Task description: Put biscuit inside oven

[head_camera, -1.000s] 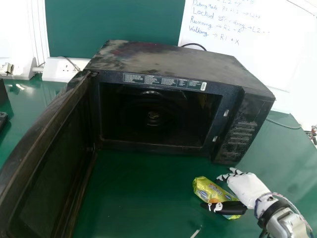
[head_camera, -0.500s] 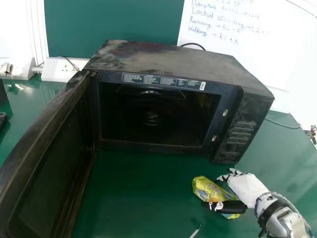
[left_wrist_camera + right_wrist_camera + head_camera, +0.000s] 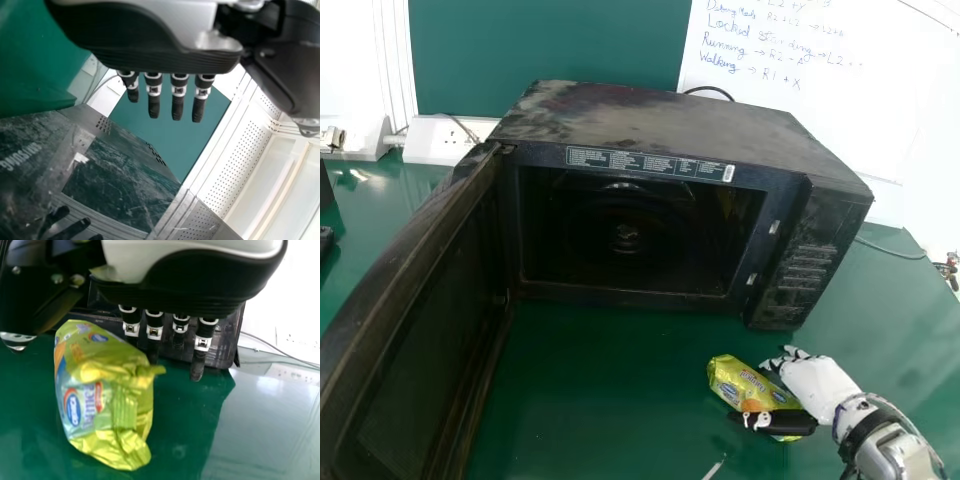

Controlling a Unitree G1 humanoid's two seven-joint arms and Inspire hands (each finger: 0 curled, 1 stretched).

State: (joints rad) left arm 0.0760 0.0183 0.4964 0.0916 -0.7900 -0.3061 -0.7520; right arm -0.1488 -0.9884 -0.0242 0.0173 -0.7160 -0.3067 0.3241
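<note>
Green tabletop (image 3: 600,400) spreads out glossy in front of the microwave oven (image 3: 650,125), with a small white scrap (image 3: 716,469) on it, well out in front of that oven. Ahead of the oven's control-panel end is my right hand (image 3: 812,385), open, its 4 fingers (image 3: 154,333) fairly straight and the thumb (image 3: 785,422) reaching across the near side of 1 yellow-green biscuit packet (image 3: 745,380). The packet lies between thumb and fingers on the table, outside the oven, in front of its right-hand part; whether I touch it firmly, I cannot tell. My left hand (image 3: 165,62) is near the oven, its 4 fingers straight and holding nothing.

At the oven's left, the door (image 3: 420,330) swings wide open toward me. The control panel (image 3: 805,270) runs down the oven's right front, beside 2 latch slots (image 3: 776,227) in its frame. Deeper in, the cavity (image 3: 630,250) is dark. Past the oven's left rear corner sits a white socket box (image 3: 445,140), and a black cord (image 3: 710,90) loops behind its top. Farther back, 1 green panel (image 3: 550,50) rises behind the oven, with a whiteboard (image 3: 840,100) bearing handwriting to its right.
</note>
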